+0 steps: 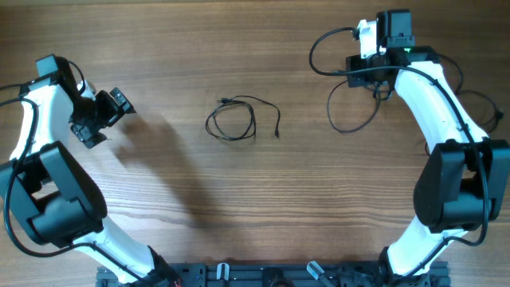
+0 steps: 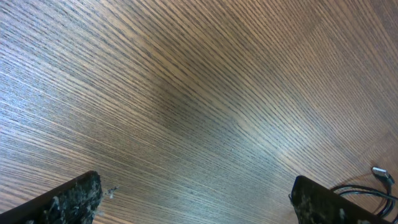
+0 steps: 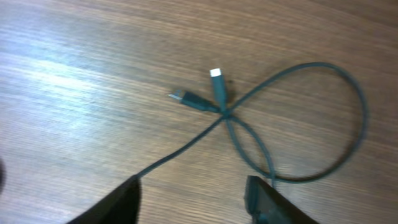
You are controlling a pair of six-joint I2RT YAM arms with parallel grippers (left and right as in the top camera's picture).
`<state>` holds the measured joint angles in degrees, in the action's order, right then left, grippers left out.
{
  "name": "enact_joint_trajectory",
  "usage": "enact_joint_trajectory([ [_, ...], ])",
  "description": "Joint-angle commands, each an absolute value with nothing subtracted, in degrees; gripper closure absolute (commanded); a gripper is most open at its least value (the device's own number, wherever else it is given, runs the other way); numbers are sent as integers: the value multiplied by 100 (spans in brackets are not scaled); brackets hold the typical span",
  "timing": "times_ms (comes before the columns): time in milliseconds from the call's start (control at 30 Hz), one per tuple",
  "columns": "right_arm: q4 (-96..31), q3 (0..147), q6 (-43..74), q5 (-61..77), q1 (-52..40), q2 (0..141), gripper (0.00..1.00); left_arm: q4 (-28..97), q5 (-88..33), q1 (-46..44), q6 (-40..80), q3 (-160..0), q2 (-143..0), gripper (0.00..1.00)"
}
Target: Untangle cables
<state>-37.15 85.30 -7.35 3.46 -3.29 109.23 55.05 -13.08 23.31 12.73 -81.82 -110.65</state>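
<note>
A thin black cable (image 1: 235, 121) lies coiled in a small loop at the table's centre, one plug end out to its right. Its edge shows at the lower right of the left wrist view (image 2: 372, 186). My left gripper (image 1: 107, 119) (image 2: 196, 202) is open and empty, well left of that coil. A second thin dark cable (image 1: 351, 115) loops on the table at the far right. In the right wrist view it (image 3: 225, 113) crosses itself, with a white-tipped plug and a silvery plug beside the crossing. My right gripper (image 1: 373, 80) (image 3: 193, 199) is open and empty just above it.
The wooden table (image 1: 255, 207) is bare apart from the cables. Thicker black arm cables (image 1: 319, 52) curl beside the right wrist at the back right. The arm bases stand at the front left and front right.
</note>
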Motion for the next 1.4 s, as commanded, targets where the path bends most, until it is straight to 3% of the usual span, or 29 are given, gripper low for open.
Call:
enact_joint_trajectory([
  [0,-3579,8396,-602,602,-336,11017,87,5492,-1253,2338,1284,-8219,-10951,0],
  [33,-3503,8396,-600,607,-336,11039,96,5492,-1253,2338,1284,-8219,-10951,0],
  [300,-2526,8392,-539,403,-333,11651,95,5492,-1253,2338,1284,-8219,-10951,0],
  [400,-2366,8392,-548,-126,-285,11981,84,5492,-1253,2338,1284,-8219,-10951,0],
  [467,-2335,8392,-615,-342,-183,12219,71,5492,-1253,2338,1284,-8219,-10951,0],
  [567,-2480,8392,-607,-307,-23,12401,70,5492,-1253,2338,1284,-8219,-10951,0],
  [667,-2510,8392,-613,-298,82,12418,48,5492,-1253,2338,1284,-8219,-10951,0],
  [733,-2458,8392,-755,-294,148,12418,23,5492,-1253,2338,1284,-8219,-10951,0],
  [767,-2456,8392,-947,-294,169,12418,19,5492,-1253,2338,1284,-8219,-10951,0],
  [900,-2676,8392,-1249,-296,176,12420,24,5492,-1253,2338,1284,-8219,-10951,0],
  [1367,-3728,8390,-987,-60,322,12420,66,5492,-1253,2338,1284,-8219,-10951,0],
])
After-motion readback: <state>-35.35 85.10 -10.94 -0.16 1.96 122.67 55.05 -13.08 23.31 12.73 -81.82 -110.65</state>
